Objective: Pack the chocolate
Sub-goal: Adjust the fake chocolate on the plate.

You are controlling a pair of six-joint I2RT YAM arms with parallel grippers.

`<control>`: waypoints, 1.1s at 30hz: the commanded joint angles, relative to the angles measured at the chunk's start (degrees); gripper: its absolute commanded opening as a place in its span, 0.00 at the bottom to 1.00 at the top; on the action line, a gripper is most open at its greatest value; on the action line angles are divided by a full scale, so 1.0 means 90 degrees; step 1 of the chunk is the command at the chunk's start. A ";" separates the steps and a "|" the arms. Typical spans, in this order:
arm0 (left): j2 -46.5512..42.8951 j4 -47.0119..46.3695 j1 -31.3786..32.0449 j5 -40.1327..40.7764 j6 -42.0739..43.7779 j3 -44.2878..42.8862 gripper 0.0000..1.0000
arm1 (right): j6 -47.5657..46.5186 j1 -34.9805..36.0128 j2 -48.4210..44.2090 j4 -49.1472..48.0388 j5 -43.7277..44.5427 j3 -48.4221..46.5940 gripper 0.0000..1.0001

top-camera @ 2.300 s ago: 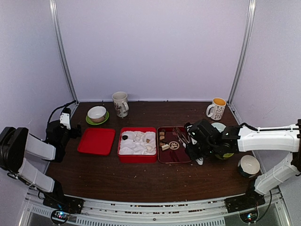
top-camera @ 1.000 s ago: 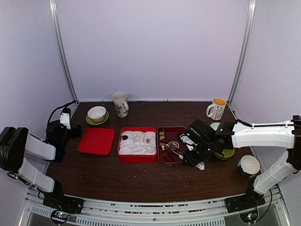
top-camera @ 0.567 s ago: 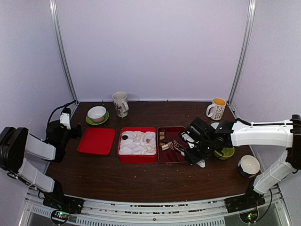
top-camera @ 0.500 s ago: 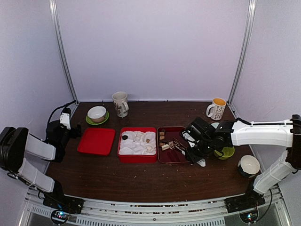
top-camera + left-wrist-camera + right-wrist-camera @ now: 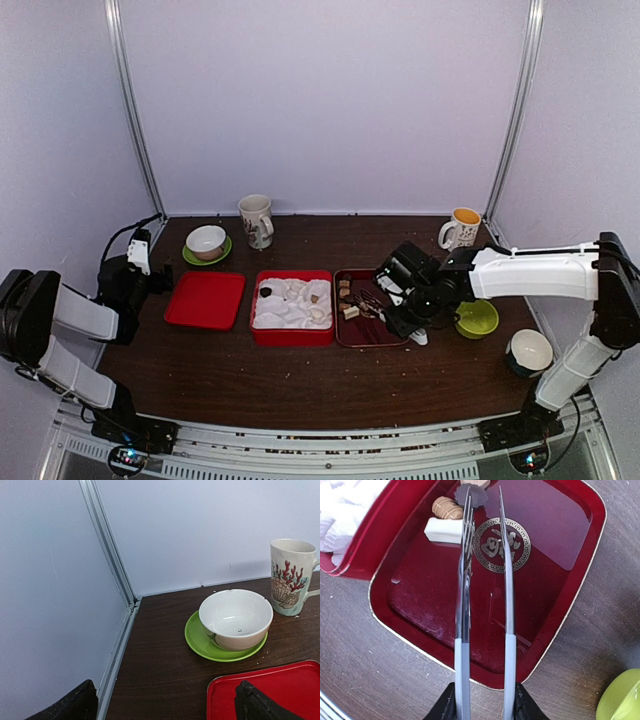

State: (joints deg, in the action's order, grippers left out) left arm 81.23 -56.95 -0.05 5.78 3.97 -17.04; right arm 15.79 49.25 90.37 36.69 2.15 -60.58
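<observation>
Metal tongs (image 5: pixel 462 630), clamped in the right gripper (image 5: pixel 482 707), point at chocolate (image 5: pixel 445 530) lying at their tips; the topmost piece is cut off. Left gripper (image 5: pixel 165 710) gapes wide.

R side tight: right gripper (image 5: pixel 398 305) w/ tongs (image 5: pixel 485 580) pinched in it hangs over the dark-red tray (image 5: pixel 545 535), its arm reaching in from the right. Green bowl (image 5: pixel 476 318) sits just near of that arm, white bowl (image 5: pixel 528 350) nearer still, orange-lined mug (image 5: pixel 461 231) at far right. Chocolate pcs (image 5: pixel 445 525) crowd the tray's far-left corner by the wall next to the red box (image 5: pixel 290 338), so little room there. Left gripper (image 5: pixel 167 705), jaws wide, sits at the left edge w/ red lid (image 5: pixel 205 299) just right of it; bowl on saucer (image 5: pixel 235 617) & coral mug (image 5: pixel 291 577) stand beyond. Bare wood along near edge & far centre.
</observation>
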 commanded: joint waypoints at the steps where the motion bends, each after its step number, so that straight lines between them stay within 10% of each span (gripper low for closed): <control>1: 0.0031 -0.0337 -0.0055 0.0031 -0.0011 -0.0090 0.98 | -0.0173 -0.0091 0.0116 -0.0001 -0.0039 -0.0208 0.32; 33: 0.0035 -0.0337 -0.0062 0.0031 -0.0011 -0.0092 0.98 | -0.0925 -0.0064 -0.0865 0.0640 -0.1114 0.0187 0.31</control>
State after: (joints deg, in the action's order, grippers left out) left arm 81.23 -56.95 -0.05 5.78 3.97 -17.04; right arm 9.91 48.47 84.66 41.34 -9.76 -57.80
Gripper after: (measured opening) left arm 0.978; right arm 0.305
